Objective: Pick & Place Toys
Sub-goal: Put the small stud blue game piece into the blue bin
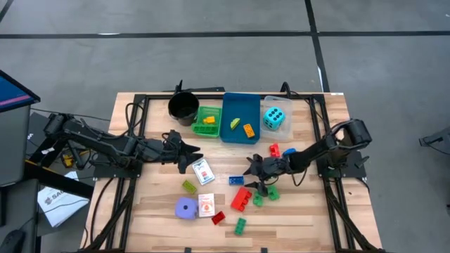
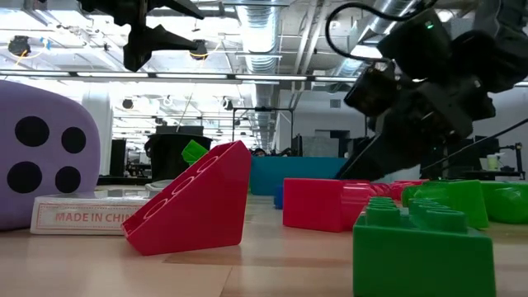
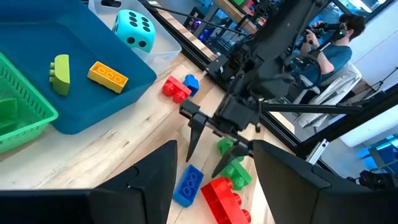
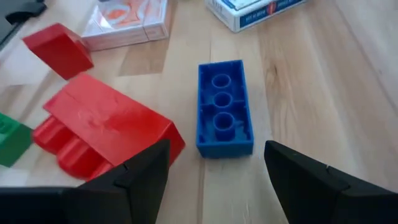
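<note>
A wooden table (image 1: 302,211) strewn with toys, its far edge lined by a black cup (image 1: 183,107), a green basket (image 1: 199,124), a blue tray (image 1: 232,133) and a clear tray holding a cyan die (image 1: 274,117). The right gripper (image 1: 253,167) hovers low with its fingers spread and nothing between them, lined up over a blue brick (image 4: 224,107) that lies flat, hollow underside up, just beside a red brick (image 4: 106,134). The brick looks light, rigid and smooth — likely best pinched across its two long sides, which are bare. Open board lies on its far side; the red brick crowds one side, card packs (image 1: 203,171) sit near. The left gripper (image 1: 188,149) waits above the table near the basket — open, empty.
</note>
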You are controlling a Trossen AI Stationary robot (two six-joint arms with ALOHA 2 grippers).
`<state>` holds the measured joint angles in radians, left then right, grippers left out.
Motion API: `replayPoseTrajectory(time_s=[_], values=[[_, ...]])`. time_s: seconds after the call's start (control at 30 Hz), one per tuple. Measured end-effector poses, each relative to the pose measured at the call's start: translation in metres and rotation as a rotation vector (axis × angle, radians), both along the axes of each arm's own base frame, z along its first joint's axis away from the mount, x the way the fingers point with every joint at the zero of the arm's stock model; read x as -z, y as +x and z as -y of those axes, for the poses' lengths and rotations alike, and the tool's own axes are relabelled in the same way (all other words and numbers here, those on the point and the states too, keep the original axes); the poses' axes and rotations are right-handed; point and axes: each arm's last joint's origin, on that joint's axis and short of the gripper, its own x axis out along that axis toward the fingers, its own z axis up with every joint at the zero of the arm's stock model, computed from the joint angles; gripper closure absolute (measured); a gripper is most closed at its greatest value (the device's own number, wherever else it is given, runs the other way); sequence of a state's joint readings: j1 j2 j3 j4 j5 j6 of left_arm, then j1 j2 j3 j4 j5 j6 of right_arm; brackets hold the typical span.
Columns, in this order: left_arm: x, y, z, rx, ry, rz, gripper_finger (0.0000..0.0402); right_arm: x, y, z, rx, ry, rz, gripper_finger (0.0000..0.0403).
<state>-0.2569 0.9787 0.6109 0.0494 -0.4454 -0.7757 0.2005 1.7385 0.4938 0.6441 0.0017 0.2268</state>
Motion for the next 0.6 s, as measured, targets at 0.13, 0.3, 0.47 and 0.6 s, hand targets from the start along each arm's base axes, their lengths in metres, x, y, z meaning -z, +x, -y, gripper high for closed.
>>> replayPoseTrajectory(time_s=[0.13, 0.3, 0.47, 0.6], values=[[0.0, 0.0, 0.0, 0.0, 0.0, 0.0, 0.0198, 0.01, 0.007, -0.001, 0.001, -0.007, -0.03, 0.0147], [0.0, 0.0, 0.0, 0.0, 0.0, 0.0, 0.0198, 0.012, 0.019, -0.004, 0.001, -0.005, -0.023, 0.0147], [0.0, 0.0, 0.0, 0.0, 0.0, 0.0, 0.0198, 0.009, 0.026, -0.006, -0.001, -0.001, -0.016, 0.0147], [0.0, 0.0, 0.0, 0.0, 0.001, -0.003, 0.0198, 0.005, 0.032, -0.007, -0.001, 0.003, 0.004, 0.0148]])
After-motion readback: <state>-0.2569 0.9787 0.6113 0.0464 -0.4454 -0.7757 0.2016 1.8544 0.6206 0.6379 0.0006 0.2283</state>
